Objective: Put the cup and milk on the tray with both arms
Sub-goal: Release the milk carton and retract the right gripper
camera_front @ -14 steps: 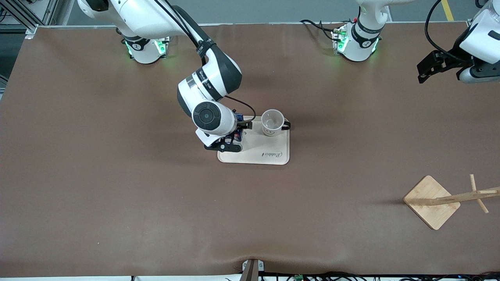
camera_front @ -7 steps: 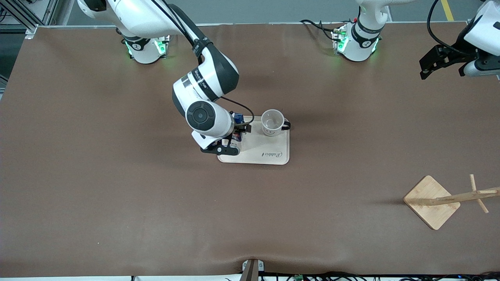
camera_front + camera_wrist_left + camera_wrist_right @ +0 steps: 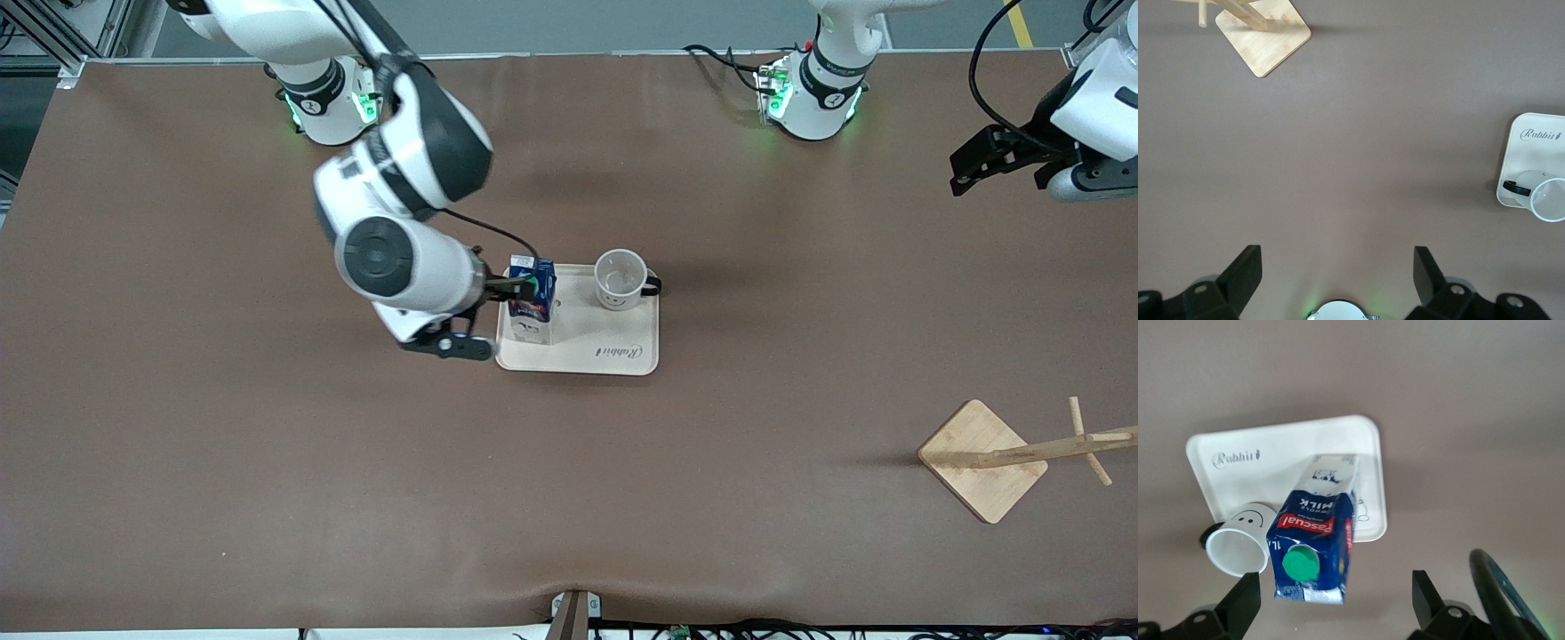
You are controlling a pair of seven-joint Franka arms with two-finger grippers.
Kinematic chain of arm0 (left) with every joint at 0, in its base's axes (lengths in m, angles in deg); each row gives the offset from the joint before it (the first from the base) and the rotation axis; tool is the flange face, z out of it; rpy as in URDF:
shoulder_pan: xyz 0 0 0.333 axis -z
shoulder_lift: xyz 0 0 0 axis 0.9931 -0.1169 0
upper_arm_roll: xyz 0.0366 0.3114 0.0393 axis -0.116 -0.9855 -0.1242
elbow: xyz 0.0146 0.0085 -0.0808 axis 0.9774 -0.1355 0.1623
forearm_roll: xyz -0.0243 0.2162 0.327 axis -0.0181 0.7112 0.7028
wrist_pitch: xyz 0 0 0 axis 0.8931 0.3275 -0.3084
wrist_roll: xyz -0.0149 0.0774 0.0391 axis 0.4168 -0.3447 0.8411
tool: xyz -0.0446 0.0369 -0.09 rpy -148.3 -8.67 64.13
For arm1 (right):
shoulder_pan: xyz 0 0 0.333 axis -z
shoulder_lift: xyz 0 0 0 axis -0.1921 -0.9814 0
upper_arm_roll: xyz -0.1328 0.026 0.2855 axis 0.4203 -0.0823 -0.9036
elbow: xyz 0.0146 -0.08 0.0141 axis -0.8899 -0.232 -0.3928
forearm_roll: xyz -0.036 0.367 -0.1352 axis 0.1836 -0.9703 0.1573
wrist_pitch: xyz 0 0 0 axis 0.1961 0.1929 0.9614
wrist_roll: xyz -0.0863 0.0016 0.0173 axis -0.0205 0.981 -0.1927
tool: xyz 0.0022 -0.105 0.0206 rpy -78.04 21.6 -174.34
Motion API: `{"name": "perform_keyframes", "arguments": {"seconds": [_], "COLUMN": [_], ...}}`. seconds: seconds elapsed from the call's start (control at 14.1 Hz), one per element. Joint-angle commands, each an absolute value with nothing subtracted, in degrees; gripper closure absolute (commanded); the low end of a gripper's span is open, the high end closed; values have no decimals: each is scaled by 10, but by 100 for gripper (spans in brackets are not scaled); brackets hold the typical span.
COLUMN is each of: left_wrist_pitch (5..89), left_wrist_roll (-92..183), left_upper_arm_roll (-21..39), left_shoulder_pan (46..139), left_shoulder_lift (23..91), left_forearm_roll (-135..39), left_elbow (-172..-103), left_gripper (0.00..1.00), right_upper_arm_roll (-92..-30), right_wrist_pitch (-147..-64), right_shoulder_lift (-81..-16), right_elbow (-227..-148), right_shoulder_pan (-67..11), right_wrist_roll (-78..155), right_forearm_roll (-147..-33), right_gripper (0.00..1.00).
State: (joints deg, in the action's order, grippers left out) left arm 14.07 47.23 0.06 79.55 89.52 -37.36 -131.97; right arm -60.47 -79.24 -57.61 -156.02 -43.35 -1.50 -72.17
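The cream tray (image 3: pixel 613 351) lies mid-table. On it the blue milk (image 3: pixel 532 300) carton stands upright at the end toward the right arm, and the white cup (image 3: pixel 620 279) stands beside it. My right gripper (image 3: pixel 484 316) hangs open just off that end of the tray, holding nothing. In the right wrist view the milk (image 3: pixel 1315 537), the cup (image 3: pixel 1238 547) and the tray (image 3: pixel 1271 453) lie ahead of the open right gripper (image 3: pixel 1336 603). My left gripper (image 3: pixel 987 160) waits open, high over the table's edge at the left arm's end. The left wrist view shows its wide gap (image 3: pixel 1336 273), with the tray (image 3: pixel 1531 143) and cup (image 3: pixel 1545 197) far off.
A wooden stand with a square base (image 3: pixel 982 458) and a leaning post sits toward the left arm's end, nearer to the front camera; it also shows in the left wrist view (image 3: pixel 1263 37). Brown tabletop surrounds the tray.
My right arm has drawn back from the milk toward its own end of the table, uncovering the carton, which stays standing on the tray. The left gripper has barely shifted.
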Motion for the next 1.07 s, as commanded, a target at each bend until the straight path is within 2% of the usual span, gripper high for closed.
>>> {"name": "perform_keyframes", "arguments": {"seconds": [0.0, 0.21, 0.57, 0.78, 1.0], "left_wrist_pitch": [143, 141, 142, 142, 142], "left_wrist_roll": [465, 470, 468, 476, 476], "left_upper_arm_roll": [0, 3, 4, 14, 14], "left_shoulder_pan": [797, 797, 799, 798, 798], "left_shoulder_lift": [900, 901, 901, 902, 902], "left_forearm_roll": [-383, -383, -379, -376, -376], "left_elbow": [-1320, -1322, -1321, -1321, -1320], "left_gripper": [0, 0, 0, 0, 0], "right_upper_arm_roll": [-610, -604, -603, -608, -605], "right_wrist_pitch": [-769, -729, -653, -659, -680], "right_shoulder_lift": [-553, -523, -470, -388, -306], "right_elbow": [-1519, -1520, -1521, -1578, -1672], "right_shoulder_pan": [-369, -286, -145, -144, -137], "right_wrist_roll": [37, 178, 219, 237, 250], "right_forearm_roll": [-729, -711, -686, -564, -544], "right_gripper": [0, 0, 0, 0, 0]}}
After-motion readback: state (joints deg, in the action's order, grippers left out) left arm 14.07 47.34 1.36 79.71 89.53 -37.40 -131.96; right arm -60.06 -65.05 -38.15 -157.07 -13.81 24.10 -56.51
